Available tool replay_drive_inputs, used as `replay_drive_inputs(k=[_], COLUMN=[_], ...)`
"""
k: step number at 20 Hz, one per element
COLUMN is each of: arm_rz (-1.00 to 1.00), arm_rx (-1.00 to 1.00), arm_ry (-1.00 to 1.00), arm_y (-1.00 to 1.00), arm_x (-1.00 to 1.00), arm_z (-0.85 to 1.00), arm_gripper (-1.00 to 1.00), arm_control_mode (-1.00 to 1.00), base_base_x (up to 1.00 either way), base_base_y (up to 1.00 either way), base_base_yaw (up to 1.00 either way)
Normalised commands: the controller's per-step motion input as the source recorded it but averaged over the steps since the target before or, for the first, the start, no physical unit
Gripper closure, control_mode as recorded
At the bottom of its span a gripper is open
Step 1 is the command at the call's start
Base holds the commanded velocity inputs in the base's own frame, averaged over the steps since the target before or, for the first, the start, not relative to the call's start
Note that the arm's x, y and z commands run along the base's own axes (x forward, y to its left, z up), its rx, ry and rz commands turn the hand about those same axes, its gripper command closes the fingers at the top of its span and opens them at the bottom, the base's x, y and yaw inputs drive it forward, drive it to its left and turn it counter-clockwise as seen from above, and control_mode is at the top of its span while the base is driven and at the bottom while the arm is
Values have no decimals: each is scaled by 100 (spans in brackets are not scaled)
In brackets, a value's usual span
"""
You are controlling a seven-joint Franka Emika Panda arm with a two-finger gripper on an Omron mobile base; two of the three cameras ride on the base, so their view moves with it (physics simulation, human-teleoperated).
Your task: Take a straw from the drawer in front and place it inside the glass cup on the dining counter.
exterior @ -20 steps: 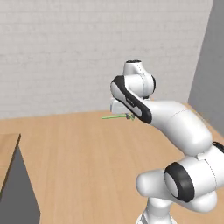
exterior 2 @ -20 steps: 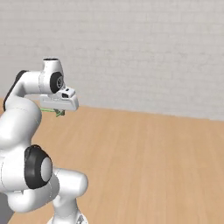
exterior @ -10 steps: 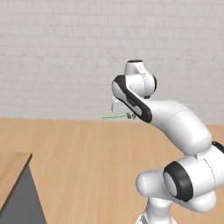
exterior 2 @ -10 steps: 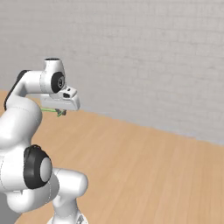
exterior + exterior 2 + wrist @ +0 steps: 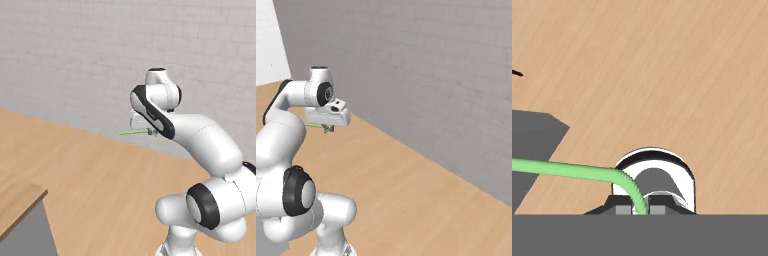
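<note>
Operator: Compared with a second ago, what has changed?

Technician: Both base views have swung: the grey brick wall now fills more of the right picture, and the grey-sided, wood-topped cabinet corner (image 5: 22, 212) sits at a new spot at lower left. That is the base turning, not objects shifting. The white arm's pose is unchanged, and the thin light-green straw (image 5: 134, 132) remains in the two-finger gripper (image 5: 151, 132).

Operator: Task status?

Technician: Retrieval from the drawer appears complete, since the straw is in the air, carried above the light-wood floor (image 5: 421, 200). Remaining steps: bring the base to the dining counter, locate the clear tumbler, orient the straw end-down and release it into the cup.

Operator: Finger condition?

Technician: Closed tight on the straw. In the hand view, the dark fingertips (image 5: 623, 208) pinch the straw (image 5: 562, 169) near one end, close to its ribbed bend.

Operator: How does the straw lie relative to the fingers?

Technician: From the pinch point it curves up, then runs out sideways as one long free length to one side of the gripper. In the left base view it projects roughly level, pointing away from the arm. The grip is probably at the short end beyond the bend, though the fingers hide that part.
</note>
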Motion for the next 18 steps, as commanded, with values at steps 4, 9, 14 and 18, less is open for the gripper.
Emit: replay_drive_inputs(k=[4,9,14,18], arm_rz=[0,0,0,0], arm_rx=[0,0,0,0], arm_ry=[0,0,0,0], arm_y=[0,0,0,0], arm_x=[0,0,0,0], arm_z=[0,0,0,0], arm_gripper=[100,100,100,100], arm_control_mode=[100,100,100,100], base_base_x=[97,92,90,97], base_base_y=[-31,-28,-39,-57], base_base_yaw=[71,73,69,57])
